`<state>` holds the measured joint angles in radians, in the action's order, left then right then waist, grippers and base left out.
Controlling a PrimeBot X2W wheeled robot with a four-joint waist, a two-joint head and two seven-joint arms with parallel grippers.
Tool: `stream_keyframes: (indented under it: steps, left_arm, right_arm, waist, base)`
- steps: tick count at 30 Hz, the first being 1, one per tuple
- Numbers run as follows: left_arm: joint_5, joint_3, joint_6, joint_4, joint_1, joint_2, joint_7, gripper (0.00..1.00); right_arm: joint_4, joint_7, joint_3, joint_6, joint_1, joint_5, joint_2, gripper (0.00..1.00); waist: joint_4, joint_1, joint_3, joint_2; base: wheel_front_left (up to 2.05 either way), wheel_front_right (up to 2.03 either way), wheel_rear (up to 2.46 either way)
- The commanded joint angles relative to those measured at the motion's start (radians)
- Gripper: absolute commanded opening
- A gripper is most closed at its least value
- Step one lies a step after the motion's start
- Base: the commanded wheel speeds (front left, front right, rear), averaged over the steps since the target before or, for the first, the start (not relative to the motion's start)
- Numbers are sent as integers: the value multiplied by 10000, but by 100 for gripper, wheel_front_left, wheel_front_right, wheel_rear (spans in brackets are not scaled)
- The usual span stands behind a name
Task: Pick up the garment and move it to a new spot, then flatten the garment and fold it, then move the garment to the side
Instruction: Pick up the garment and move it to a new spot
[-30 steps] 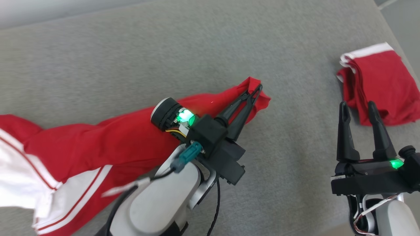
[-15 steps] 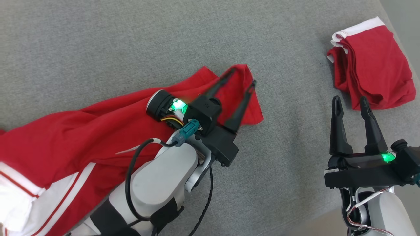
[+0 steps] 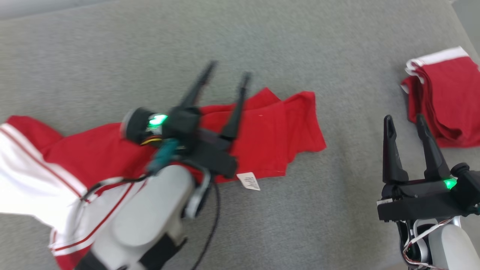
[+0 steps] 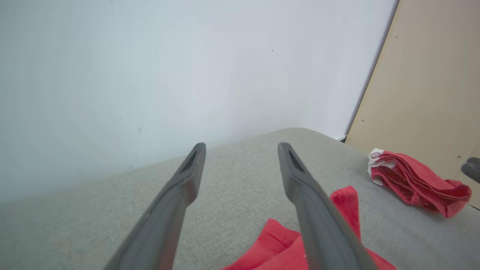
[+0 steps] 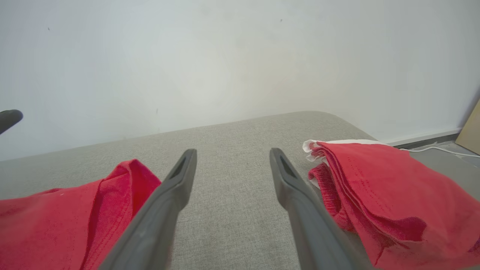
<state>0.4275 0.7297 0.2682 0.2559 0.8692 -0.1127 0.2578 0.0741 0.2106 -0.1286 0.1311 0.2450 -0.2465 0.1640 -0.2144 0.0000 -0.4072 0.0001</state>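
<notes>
Plainly we are dealing with soft, light cloth. The garment [image 3: 270,138] is red with a white, red-striped part at its left end. It lies in a long rumpled band across the grey counter [image 3: 112,56], bunched and creased rather than spread. It will sag, fold on itself and drag along the fabric surface if we lift it at one point only. Nothing about it looks fragile or slippery.

Our left gripper [image 3: 228,70] hangs above the middle of the band with its jaws wide apart and nothing between them. Its fingers point past the cloth toward the far side of the counter. Our right gripper [image 3: 404,119] is also spread wide and empty. It sits near the lower right, between the garment's right end and a second, folded red garment [image 3: 446,101] at the counter's edge.

We judge the best holds to be thin single-layer edges. One is the right-hand corners of the hem, the other the white part at the left. Pinched there, the cloth can be pulled taut between both arms. The small label [image 3: 250,181] poking out at the near edge is too flimsy to pull on.
</notes>
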Motion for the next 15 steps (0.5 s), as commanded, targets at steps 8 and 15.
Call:
stream_keyframes:
  steps: [8,15]
  left_arm:
    - [-524,-2384,306,-1748,-1951,-902,53,100]
    - [-901,-4257,222,-2720,-3619,-1303,54,100]
  right_arm:
    - [206,-334,-275,-7,-364,99,305,100]
    - [192,-489,-391,-7,-615,143,375,100]
  waist:
    - [1021,0,960,-1]
    - [1293,0,1466,-1]
  base:
    - [0,0,0]
    - [0,0,0]
